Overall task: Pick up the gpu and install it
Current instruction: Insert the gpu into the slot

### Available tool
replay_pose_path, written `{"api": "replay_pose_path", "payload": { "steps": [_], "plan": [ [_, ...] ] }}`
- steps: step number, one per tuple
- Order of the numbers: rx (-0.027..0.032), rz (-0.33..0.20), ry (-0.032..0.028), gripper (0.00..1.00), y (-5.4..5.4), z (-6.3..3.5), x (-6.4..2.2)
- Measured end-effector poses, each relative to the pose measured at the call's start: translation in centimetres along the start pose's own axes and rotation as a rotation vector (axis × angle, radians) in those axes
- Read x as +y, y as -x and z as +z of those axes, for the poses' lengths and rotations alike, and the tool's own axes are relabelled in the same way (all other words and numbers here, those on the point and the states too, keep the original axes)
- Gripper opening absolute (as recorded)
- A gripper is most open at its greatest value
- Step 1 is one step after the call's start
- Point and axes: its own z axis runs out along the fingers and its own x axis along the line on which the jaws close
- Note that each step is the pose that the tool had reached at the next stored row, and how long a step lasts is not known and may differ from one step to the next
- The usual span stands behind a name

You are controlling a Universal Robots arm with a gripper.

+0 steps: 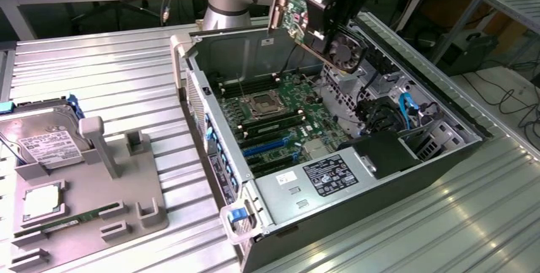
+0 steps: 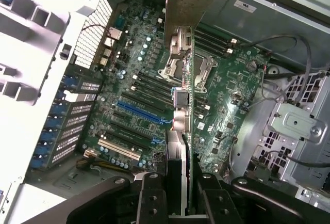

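Wrist view: the pincer [image 2: 180, 195] is clamped on the gpu [image 2: 181, 105], above the motherboard [image 2: 129, 79].

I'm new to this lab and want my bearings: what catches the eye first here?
An open computer case lies on the metal table in the middle of the exterior view, its green motherboard bare. Above it, near that view's top, the gripper holds the gpu on edge. At the exterior view's left, a hard drive sits in a grey holder.
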Motion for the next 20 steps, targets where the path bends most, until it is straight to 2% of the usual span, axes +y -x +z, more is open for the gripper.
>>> {"api": "replay_pose_path", "payload": {
  "steps": [20],
  "plan": [
    [0.0076, -0.176, 0.0025, 0.28, 0.0, 0.0, 0.0]
  ]
}}
